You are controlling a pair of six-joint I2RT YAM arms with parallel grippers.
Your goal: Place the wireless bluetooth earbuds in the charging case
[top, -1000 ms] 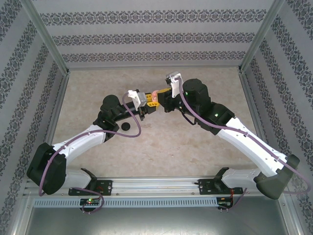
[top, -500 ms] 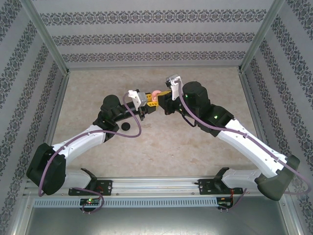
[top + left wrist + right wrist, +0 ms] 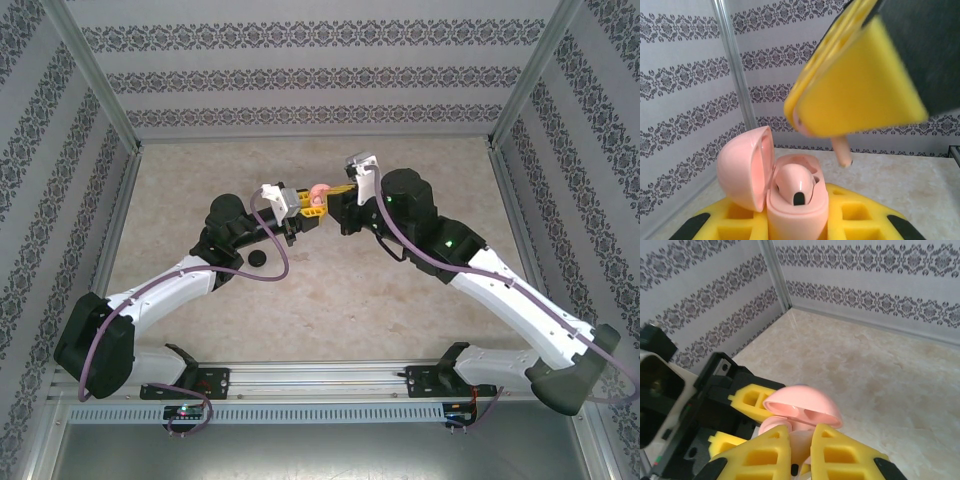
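My left gripper (image 3: 797, 222) is shut on the pale pink charging case (image 3: 799, 209), holding it upright above the table with its lid (image 3: 744, 167) swung open. One pink earbud (image 3: 796, 181) sits in the case's left socket. My right gripper (image 3: 801, 452) is shut on a second pink earbud (image 3: 801, 445). This earbud's stem (image 3: 842, 151) hangs just above and slightly right of the case's open socket, without touching it. In the top view the case (image 3: 317, 194) is between the left gripper (image 3: 303, 204) and the right gripper (image 3: 336, 203).
A small round black case (image 3: 258, 258) lies on the beige table (image 3: 400, 290) beside the left arm. Patterned walls and metal posts enclose the workspace. The left gripper's yellow fingers (image 3: 751, 396) sit close under the right gripper.
The right arm has shifted slightly to the right and its wrist has turned a little, still with the earbud over the case. The left arm and the case have stayed put.
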